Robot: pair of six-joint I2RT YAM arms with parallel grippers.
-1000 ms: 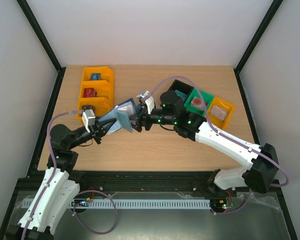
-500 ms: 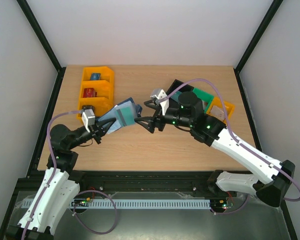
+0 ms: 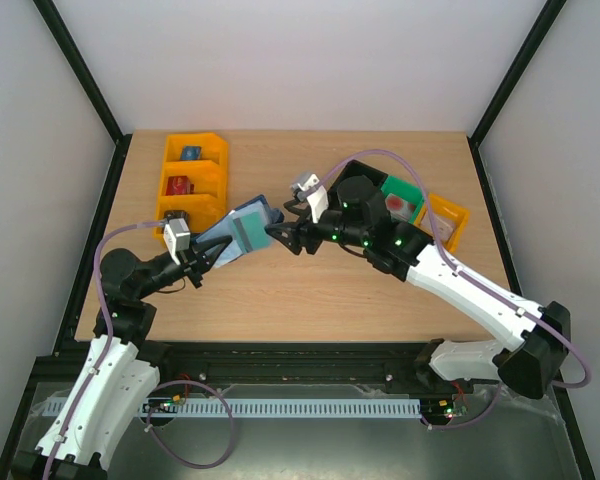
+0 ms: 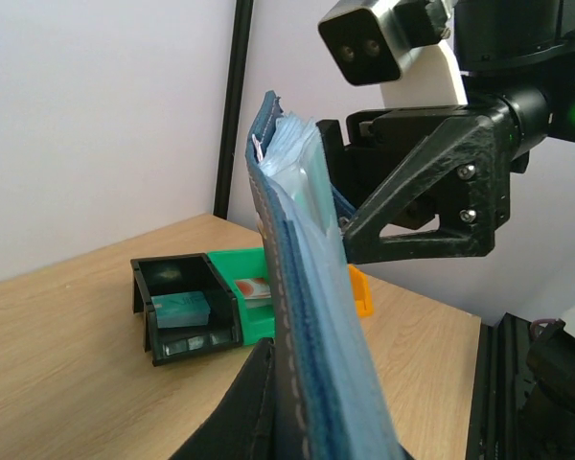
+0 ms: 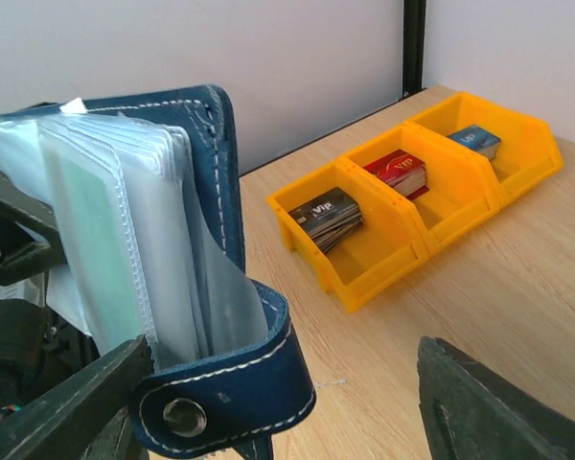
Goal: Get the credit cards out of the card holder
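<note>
The dark navy card holder (image 3: pixel 242 228) is held off the table, open, with pale sleeves and a teal credit card (image 3: pixel 248 233) showing. My left gripper (image 3: pixel 210 255) is shut on its left end; in the left wrist view the holder (image 4: pixel 292 287) stands edge-on between the jaws of the gripper (image 4: pixel 287 422). My right gripper (image 3: pixel 280 236) is open at the holder's right end. In the right wrist view the closing tab (image 5: pixel 225 402) of the holder (image 5: pixel 206 163) lies between my wide-open fingers (image 5: pixel 498 407). The credit cards (image 5: pixel 96 249) sit in clear sleeves.
An orange three-compartment bin (image 3: pixel 192 180) with card stacks stands at the back left, also in the right wrist view (image 5: pixel 412 220). Black (image 4: pixel 177 307), green (image 3: pixel 405 195) and yellow (image 3: pixel 448 218) bins stand at the back right, partly behind my right arm.
My right gripper drew back to the right from the holder, then came back to its right end. The left gripper kept hold of the holder, now showing a teal face upward.
</note>
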